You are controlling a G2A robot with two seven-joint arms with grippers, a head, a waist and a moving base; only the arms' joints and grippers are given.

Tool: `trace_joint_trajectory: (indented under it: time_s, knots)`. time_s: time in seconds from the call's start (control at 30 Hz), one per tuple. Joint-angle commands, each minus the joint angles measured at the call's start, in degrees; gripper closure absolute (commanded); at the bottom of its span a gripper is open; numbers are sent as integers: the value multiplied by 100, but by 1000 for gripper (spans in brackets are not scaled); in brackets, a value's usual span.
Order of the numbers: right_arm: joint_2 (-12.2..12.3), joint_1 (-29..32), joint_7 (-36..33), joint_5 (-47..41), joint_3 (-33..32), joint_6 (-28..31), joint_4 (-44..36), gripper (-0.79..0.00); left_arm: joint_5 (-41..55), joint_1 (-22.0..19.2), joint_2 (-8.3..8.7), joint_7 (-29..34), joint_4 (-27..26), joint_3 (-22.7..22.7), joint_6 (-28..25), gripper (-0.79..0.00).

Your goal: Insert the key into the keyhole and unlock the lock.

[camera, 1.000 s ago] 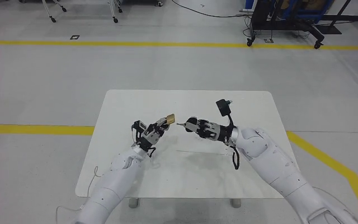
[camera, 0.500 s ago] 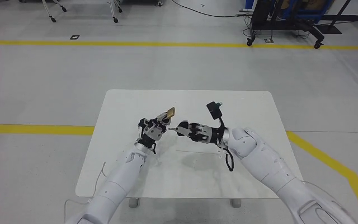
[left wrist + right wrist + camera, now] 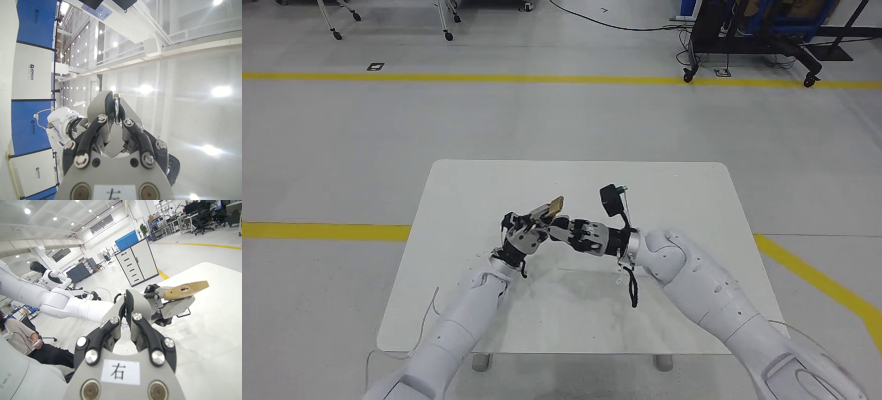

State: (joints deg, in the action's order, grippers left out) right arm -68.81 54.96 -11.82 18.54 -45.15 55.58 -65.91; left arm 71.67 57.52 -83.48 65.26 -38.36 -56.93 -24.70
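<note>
A brass padlock (image 3: 555, 206) is held above the middle of the white table (image 3: 682, 200) by my left gripper (image 3: 535, 222), which is shut on its steel shackle (image 3: 116, 111). In the right wrist view the padlock (image 3: 186, 288) lies tilted with its keyhole (image 3: 183, 288) facing my right gripper (image 3: 125, 303), and the left gripper (image 3: 177, 308) sits under it. My right gripper (image 3: 562, 229) is shut just right of the lock, nearly touching the left gripper. The key is hidden between its pads.
The table's bare top (image 3: 208, 336) spreads under both grippers, with its near edge (image 3: 572, 352) and right edge (image 3: 747, 260) well away. A grey drawer cabinet (image 3: 138, 262) stands on the floor beyond the table.
My right gripper has moved left across the table, closing the gap to the padlock. The left gripper has carried the lock slightly right and up towards it.
</note>
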Motion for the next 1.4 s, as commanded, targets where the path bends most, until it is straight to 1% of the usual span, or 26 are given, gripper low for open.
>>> trace_joint_trajectory:
  time_s: [0.0, 0.27, 0.6, 0.8, 0.87, 0.93, 1.07, 1.13, 1.23, 1.37]
  knots:
    - [-22, -22, 64, 46, -4, -18, 64, 0, -15, -18, -20, 104, 51, -2, -10, 0]
    - [-51, -7, 392, -121, -213, 242, 391, 0, -10, -90, -93, 474, 224, -68, 14, 0]
    - [12, 141, 399, -42, -504, 242, 300, 0, -37, -141, -164, 913, 337, -152, 82, 0]
    - [7, 174, 391, -39, -579, 242, 241, 0, -197, -197, -186, 1065, 440, -196, -9, 0]
    - [8, 181, 382, -51, -607, 242, 230, 0, -421, -247, -174, 1077, 501, -203, -219, 0]
    - [12, 193, 415, -117, -666, 242, 248, 0, -836, -311, -148, 873, 479, -197, -559, 0]
    - [32, 276, 665, -525, -892, 242, 331, 0, -1801, -207, -68, 133, 59, -225, -1300, 0]
    - [33, 363, 780, -901, -960, 242, 317, 0, -2249, -110, -26, -190, -168, -234, -1622, 0]
    - [45, 383, 624, -1198, -1014, 201, 508, 0, -2783, 24, 32, -505, -516, -229, -1937, 0]
    - [9, 337, 378, -1521, -958, -91, 679, 0, -3503, 160, 123, -821, -924, -175, -2253, 0]
